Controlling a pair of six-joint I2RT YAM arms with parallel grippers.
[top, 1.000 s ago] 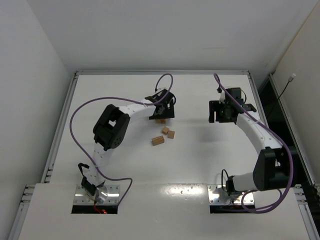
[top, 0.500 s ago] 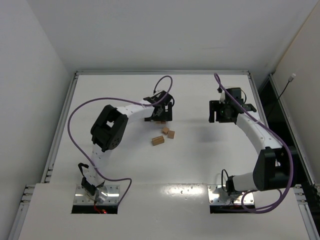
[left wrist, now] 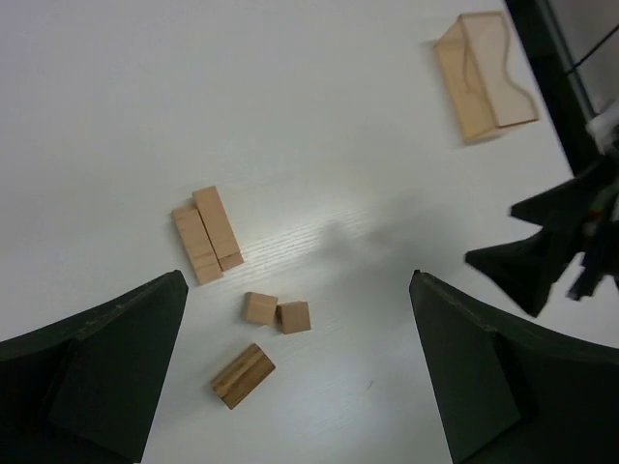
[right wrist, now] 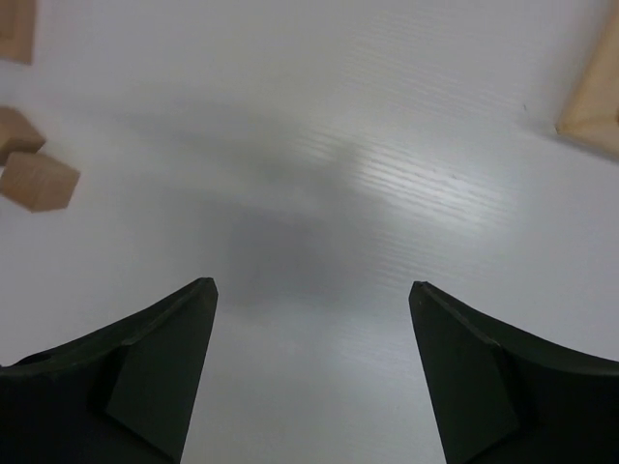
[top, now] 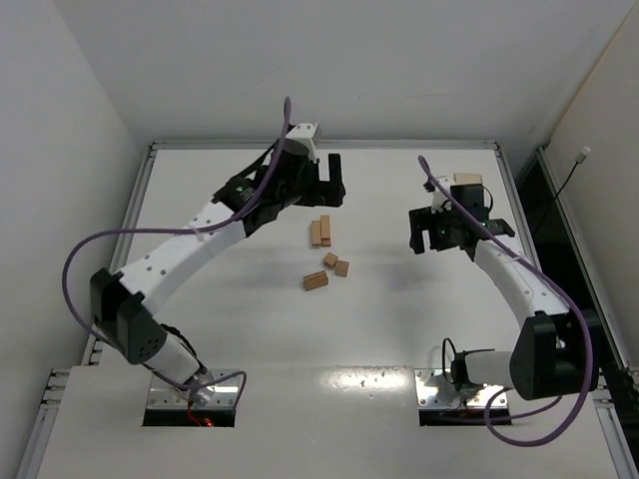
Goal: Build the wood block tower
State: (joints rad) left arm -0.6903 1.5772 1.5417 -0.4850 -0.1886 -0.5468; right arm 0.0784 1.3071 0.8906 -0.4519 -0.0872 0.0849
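Note:
Two long wood blocks (top: 320,231) lie side by side on the white table. They also show in the left wrist view (left wrist: 208,235). Two small cubes (top: 335,263) touch each other just in front of them, and a short grooved block (top: 316,280) lies nearer. An open wooden box lies at the back right, also seen in the left wrist view (left wrist: 484,75). My left gripper (top: 329,184) is open and empty, raised high behind the blocks (left wrist: 297,280). My right gripper (top: 427,239) is open and empty over bare table (right wrist: 311,286), right of the blocks.
The table's raised rim (top: 319,145) runs along the back and sides. The right arm's dark wrist (left wrist: 561,251) shows at the right of the left wrist view. The cubes (right wrist: 34,169) sit at the left edge of the right wrist view.
My left arm has risen and pulled back from the long blocks, which now lie uncovered on the table. My right gripper has shifted slightly left and nearer.

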